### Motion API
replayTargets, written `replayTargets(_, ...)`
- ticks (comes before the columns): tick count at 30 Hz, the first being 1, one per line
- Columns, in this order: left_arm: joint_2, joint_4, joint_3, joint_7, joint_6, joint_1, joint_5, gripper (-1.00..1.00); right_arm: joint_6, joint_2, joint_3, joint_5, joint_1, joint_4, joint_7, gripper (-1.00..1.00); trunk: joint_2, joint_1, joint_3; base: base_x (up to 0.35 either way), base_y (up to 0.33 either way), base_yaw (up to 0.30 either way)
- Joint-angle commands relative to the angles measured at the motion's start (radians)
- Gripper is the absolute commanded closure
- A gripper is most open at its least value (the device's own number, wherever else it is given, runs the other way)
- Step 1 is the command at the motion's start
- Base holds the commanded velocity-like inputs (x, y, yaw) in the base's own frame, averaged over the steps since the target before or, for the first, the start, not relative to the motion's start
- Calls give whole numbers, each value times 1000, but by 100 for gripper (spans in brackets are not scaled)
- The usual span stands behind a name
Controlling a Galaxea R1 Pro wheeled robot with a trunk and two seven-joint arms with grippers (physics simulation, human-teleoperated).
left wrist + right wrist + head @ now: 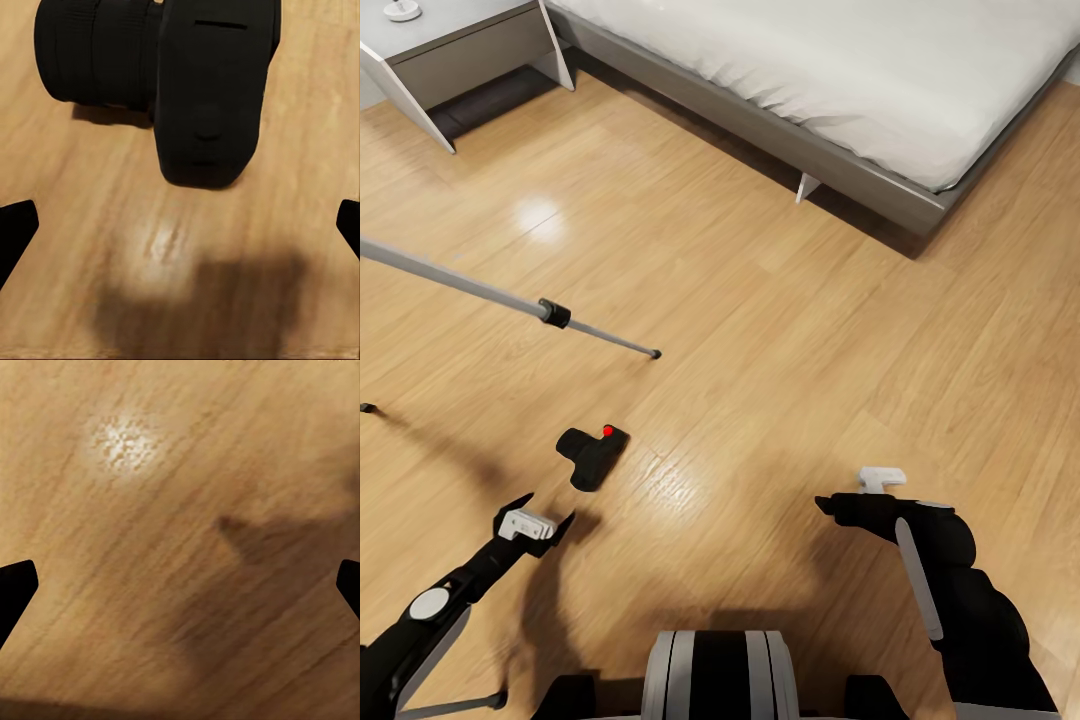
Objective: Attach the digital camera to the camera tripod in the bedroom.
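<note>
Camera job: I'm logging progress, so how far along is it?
Early. Done: the robot is in the bedroom, with the camera lying on the wood floor in front of it. In hand: the left gripper hovers open just short of the camera, not touching; the right gripper is open over bare floor. Left: grasp, lift, and mount it on the tripod, whose leg shows nearby.

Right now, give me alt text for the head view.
A digital camera lies on the wood floor just ahead of the open left gripper. A camera tripod leg slants beyond; right gripper hovers opposite, grey bed behind.
</note>
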Motion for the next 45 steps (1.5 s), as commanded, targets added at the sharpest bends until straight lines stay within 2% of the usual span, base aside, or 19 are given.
replayTargets(1,0,7,-3,-3,-2,-1,11,-100,4,0,-1,0,0,-1,3,-100,0,0,0,0,0,0)
replayTargets(11,-20,40,-3,-3,1,-3,9,-100,4,0,-1,1,0,-1,3,-100,0,0,0,0,0,0)
replayTargets(36,-21,64,-1,-4,9,-8,17,-100,4,0,-30,5,0,-1,3,-100,0,0,0,0,0,0)
replayTargets(41,-23,105,0,-3,11,-12,18,-100,4,0,-30,5,0,-1,3,-100,0,0,0,0,0,0)
replayTargets(45,-36,143,-1,-3,12,-21,18,-100,4,-1,-31,5,0,-1,3,-100,0,0,0,0,0,0)
